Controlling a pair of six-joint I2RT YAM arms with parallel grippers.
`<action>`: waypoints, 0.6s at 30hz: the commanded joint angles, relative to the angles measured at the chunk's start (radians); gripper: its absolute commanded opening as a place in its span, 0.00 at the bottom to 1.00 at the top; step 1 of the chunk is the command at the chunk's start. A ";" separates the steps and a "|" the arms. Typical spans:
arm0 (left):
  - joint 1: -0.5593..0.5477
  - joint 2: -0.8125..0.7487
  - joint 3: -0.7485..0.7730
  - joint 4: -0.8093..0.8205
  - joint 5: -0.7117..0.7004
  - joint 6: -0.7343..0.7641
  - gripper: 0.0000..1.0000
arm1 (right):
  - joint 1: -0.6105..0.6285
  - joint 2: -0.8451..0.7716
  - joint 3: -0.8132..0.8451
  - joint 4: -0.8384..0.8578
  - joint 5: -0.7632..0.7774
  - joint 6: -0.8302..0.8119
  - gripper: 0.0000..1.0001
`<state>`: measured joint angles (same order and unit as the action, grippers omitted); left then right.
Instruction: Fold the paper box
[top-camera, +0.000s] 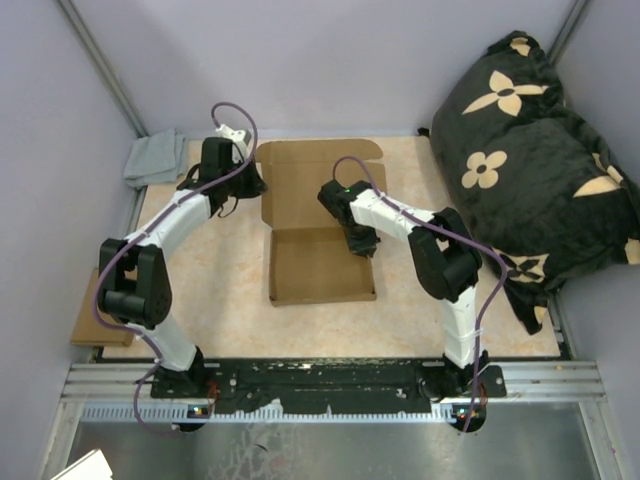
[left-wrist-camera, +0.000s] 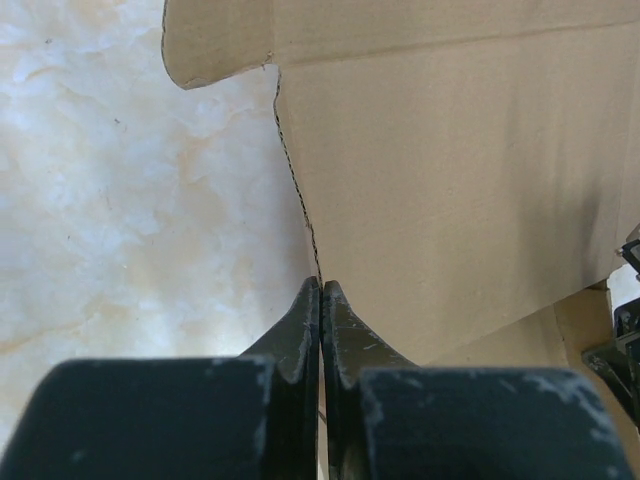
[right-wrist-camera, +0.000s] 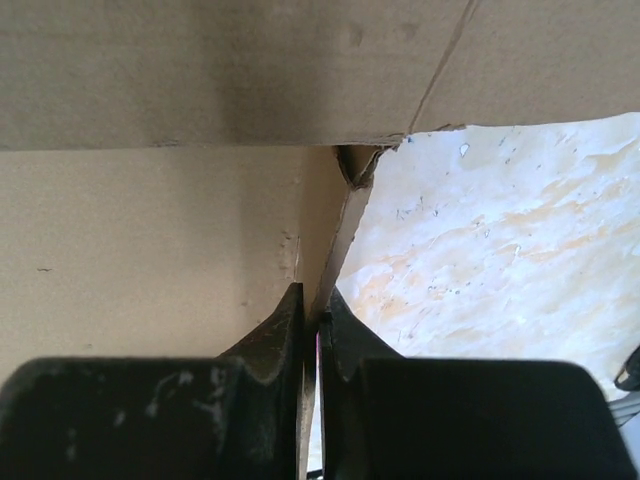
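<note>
The left gripper (left-wrist-camera: 320, 292) is closed tight, its tips pinching the left edge of the paper box (top-camera: 320, 262). The right gripper (right-wrist-camera: 318, 298) is clamped on the box's upright right side wall, near an inner corner. The box lies open mid-table (top-camera: 220, 290), its lid panel reaching towards the far edge and its shallow tray nearer the arms.

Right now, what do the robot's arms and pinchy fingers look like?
The left arm and right arm have white links, chunky black joints and a looping purple cable each. Their tapered black fingers look scuffed with pale flecks.
</note>
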<state>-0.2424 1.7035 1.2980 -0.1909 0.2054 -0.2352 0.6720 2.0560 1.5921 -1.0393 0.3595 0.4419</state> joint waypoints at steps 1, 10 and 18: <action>-0.033 -0.058 -0.011 0.099 0.008 0.045 0.00 | 0.006 0.055 0.000 0.098 0.004 0.021 0.07; -0.038 -0.150 -0.164 0.268 -0.005 0.021 0.00 | -0.021 -0.075 0.028 0.182 -0.012 0.013 0.57; -0.038 -0.208 -0.280 0.404 0.010 0.004 0.00 | -0.159 -0.359 -0.039 0.298 -0.143 -0.096 0.61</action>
<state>-0.2729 1.5452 1.0748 0.0940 0.1818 -0.2199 0.5896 1.9133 1.5749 -0.8608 0.2813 0.4187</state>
